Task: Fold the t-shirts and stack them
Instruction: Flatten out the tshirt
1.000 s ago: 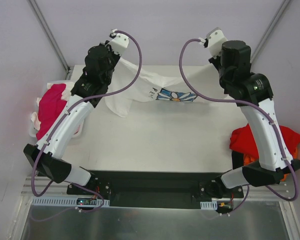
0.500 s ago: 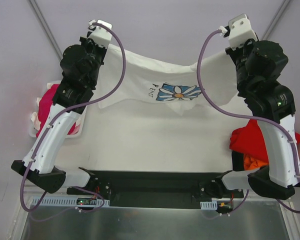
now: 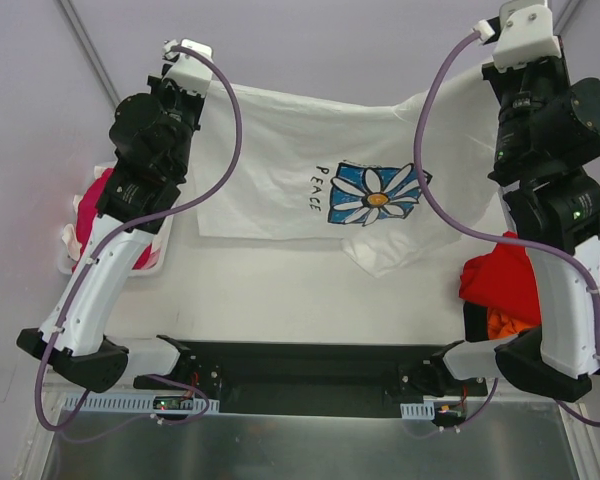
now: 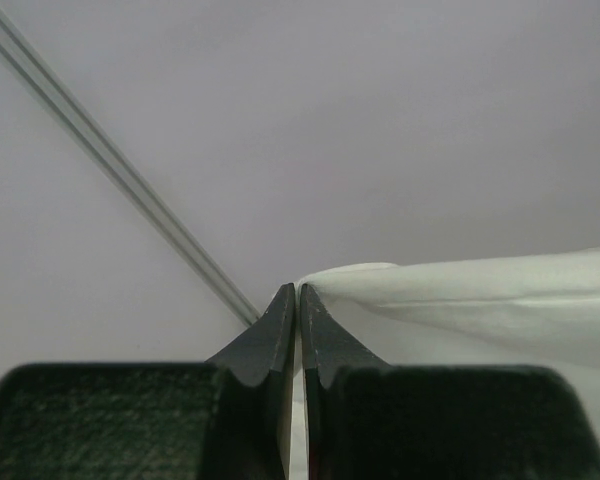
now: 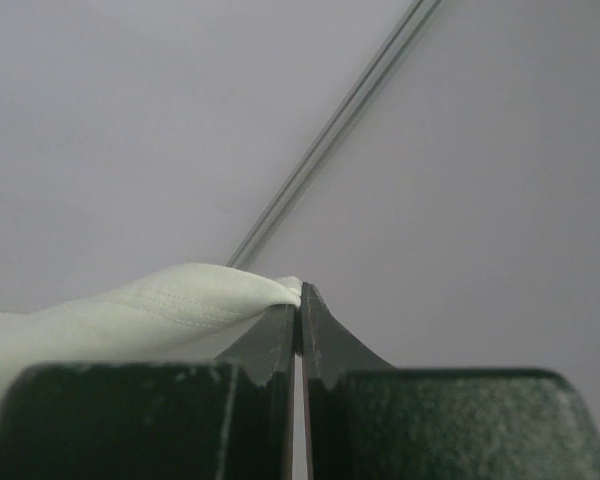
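The white t-shirt with the blue daisy print and the word "PEACE" (image 3: 320, 165) hangs spread out in the air between my two grippers, with its lower edge over the table. My left gripper (image 4: 298, 290) is shut on the shirt's top left corner (image 4: 380, 275). My right gripper (image 5: 300, 290) is shut on its top right corner (image 5: 200, 290). In the top view both arms are raised high at the back. A magenta-pink t-shirt (image 3: 102, 215) lies at the left. A red t-shirt (image 3: 505, 275) sits on an orange one (image 3: 500, 322) at the right.
The magenta shirt lies in a white basket (image 3: 64, 262) at the table's left edge. The white table (image 3: 310, 295) stretches below the hanging shirt. Grey walls with metal rails (image 3: 90, 60) close in the back and the sides.
Both arms rose and moved apart. The white shirt went from a bunched strip to a spread sheet, and the full daisy print and "PEACE" now show.
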Motion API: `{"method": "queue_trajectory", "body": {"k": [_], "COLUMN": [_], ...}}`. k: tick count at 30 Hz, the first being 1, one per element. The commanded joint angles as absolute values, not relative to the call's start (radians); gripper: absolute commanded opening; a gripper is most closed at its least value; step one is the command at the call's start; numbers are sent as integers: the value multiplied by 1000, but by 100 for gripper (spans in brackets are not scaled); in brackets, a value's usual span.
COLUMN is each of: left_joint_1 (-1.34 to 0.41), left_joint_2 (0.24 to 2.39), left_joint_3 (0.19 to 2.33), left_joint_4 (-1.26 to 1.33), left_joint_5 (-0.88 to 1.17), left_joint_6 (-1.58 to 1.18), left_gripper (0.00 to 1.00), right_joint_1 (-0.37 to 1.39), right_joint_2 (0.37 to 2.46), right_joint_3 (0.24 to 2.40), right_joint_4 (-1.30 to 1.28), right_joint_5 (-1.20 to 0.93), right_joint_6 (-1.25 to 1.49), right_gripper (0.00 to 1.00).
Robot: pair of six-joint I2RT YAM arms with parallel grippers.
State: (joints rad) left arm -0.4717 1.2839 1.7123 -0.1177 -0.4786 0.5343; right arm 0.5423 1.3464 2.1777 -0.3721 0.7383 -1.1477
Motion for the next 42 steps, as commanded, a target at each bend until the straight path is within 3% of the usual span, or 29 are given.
{"method": "queue_trajectory", "body": {"k": [1, 6, 24, 42], "left_joint_1": [-476, -479, -479, -480], "left_joint_2": [1223, 1207, 1147, 1019], "left_joint_3": [1729, 1743, 1497, 1537], "left_joint_4": [-83, -83, -75, -54], "left_joint_5": [-511, -499, -491, -483], "left_joint_6": [520, 529, 488, 554], "left_gripper": [0, 0, 0, 0], "right_joint_1": [554, 574, 656, 850], "right_joint_2": [1339, 1319, 1249, 1241], "right_joint_3": [2229, 2162, 2076, 2164], "right_joint_4": [-216, -123, 50, 109], "right_joint_5": [767, 749, 650, 712], "right_joint_6": [-1192, -1268, -1554, -1766], "right_gripper": [1, 1, 1, 1]}}
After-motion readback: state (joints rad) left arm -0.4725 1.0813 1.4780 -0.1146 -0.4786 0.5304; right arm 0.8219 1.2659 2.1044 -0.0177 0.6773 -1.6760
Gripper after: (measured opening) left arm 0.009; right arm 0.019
